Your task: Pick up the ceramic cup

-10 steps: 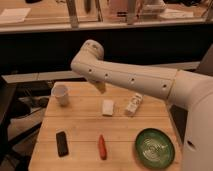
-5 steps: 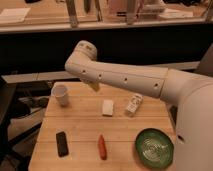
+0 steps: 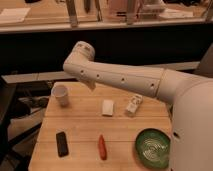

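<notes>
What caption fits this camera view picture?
Robot arm above a wooden table, its tool peeking out underneath, right of the untouched ceramic cup.

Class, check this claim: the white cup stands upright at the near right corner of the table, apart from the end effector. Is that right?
No. The camera view shows the cup standing upright at the far left corner of the table, apart from the end effector, which hangs under the arm.
</notes>
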Motion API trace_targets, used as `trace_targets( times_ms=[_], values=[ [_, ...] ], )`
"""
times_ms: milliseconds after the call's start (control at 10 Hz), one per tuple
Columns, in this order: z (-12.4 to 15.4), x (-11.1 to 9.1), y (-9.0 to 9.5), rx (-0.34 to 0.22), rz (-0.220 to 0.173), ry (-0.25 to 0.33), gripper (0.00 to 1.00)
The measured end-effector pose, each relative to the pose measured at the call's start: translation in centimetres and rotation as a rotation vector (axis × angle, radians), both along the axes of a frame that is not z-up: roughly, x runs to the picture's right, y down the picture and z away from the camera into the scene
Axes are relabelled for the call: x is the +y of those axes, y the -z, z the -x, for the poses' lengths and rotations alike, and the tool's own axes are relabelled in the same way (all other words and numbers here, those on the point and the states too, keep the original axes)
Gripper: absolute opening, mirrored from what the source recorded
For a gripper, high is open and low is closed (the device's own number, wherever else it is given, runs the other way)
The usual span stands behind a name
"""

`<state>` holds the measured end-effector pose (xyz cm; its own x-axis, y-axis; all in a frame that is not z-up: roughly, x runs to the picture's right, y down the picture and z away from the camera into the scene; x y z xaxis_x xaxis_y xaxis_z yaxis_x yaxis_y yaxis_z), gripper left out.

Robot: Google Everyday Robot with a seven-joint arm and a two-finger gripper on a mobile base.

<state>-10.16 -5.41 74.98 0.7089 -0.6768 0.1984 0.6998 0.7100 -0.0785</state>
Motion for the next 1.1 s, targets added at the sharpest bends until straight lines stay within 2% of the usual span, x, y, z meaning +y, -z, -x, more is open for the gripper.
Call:
trace_targets(
  times_ms=[300,600,1000,1100],
  values=[
    [1.0,-0.5,-0.4,-0.057,-0.019,0.046,0.8],
    [3.9,-0.9,-1.0,-0.119,-0.028,0.09,0.8],
    [5.2,-1.3,-1.6,-0.178,-0.039,0.135,0.8],
    [6.3,-1.0,-2.2,-0.198,-0.037,0.149,0.8]
  ],
)
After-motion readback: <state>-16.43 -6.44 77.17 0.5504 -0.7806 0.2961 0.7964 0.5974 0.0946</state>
